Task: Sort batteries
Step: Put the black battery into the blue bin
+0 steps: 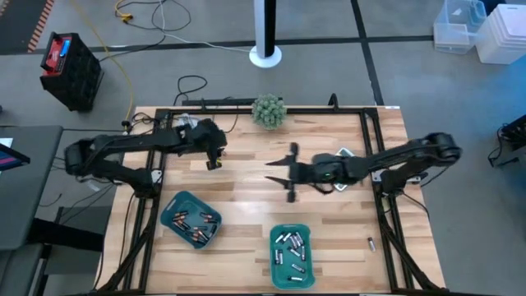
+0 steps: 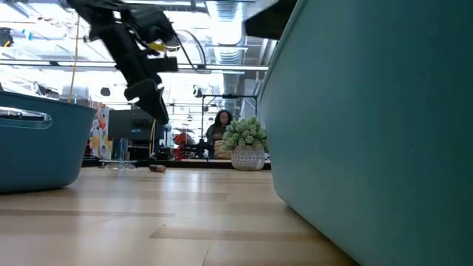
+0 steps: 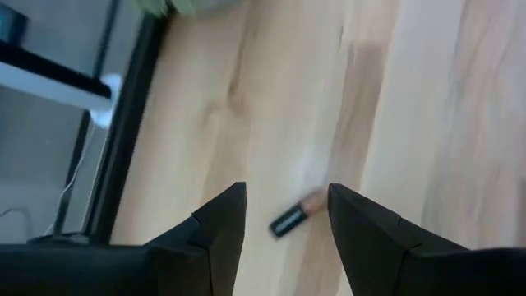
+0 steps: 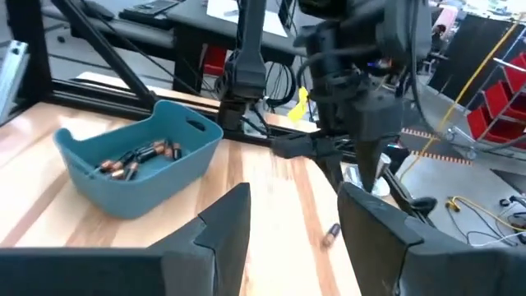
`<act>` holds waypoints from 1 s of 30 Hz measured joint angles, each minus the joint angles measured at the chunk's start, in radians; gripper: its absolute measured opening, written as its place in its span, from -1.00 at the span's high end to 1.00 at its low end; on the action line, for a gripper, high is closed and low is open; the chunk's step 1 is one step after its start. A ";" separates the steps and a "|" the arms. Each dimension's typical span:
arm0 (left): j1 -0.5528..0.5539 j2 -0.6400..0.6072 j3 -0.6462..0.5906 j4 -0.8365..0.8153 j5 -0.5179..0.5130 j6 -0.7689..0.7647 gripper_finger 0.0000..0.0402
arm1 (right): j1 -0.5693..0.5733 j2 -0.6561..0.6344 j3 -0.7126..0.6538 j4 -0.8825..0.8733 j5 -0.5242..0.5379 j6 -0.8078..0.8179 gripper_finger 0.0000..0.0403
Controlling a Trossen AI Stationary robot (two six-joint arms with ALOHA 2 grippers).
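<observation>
From above, the wooden surface (image 1: 246, 205) carried two teal trays along its near edge. The left tray (image 1: 191, 219) held dark batteries with coppery ends (image 1: 199, 227), and the right tray (image 1: 292, 256) held silvery-white batteries (image 1: 291, 251). One stray cell (image 1: 371, 243) lay apart on the surface near the right frame rail. A small potted plant (image 1: 269, 111) stood at the far edge. The left claw (image 1: 214, 162) hung over the far left part of the surface, and the right claw (image 1: 279, 173) reached in toward the middle, its two fingers spread wide.

At table-top height, the wall of the right tray filled the right side of the picture, and the left tray (image 2: 37, 144) stood at the left edge. One arm came down from above with its claw (image 2: 157, 111) hanging over a single dark battery (image 2: 157, 168) that lay on the wood. The plant (image 2: 246, 144) stood farther back, and a person (image 2: 219, 131) sat in the room beyond.

The left wrist camera showed the left claw (image 3: 288, 215) with its fingers (image 3: 220, 226) apart and holding nothing. Between them, on the wood below, lay the dark battery with a coppery end (image 3: 297, 219).

The right wrist camera showed the right claw (image 4: 294, 218) with its fingers (image 4: 223, 226) apart and empty. Beyond them sat the left tray (image 4: 136, 164) with its dark cells (image 4: 136, 158), the other arm's claw (image 4: 367, 164) pointing downward, and the same loose battery (image 4: 330, 234) on the surface just beside it.
</observation>
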 joint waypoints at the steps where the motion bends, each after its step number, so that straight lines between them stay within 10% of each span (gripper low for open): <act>1: 0.007 0.035 0.035 -0.044 0.001 0.023 0.16 | 0.000 -0.037 -0.032 0.000 0.005 0.000 0.04; 16: 0.069 0.479 0.336 -0.379 0.026 0.300 0.18 | -0.007 -0.509 -0.370 -0.057 0.024 0.075 0.04; 30: 0.121 0.636 0.343 -0.383 0.056 0.343 0.23 | -0.005 -0.593 -0.378 -0.156 0.044 0.078 0.04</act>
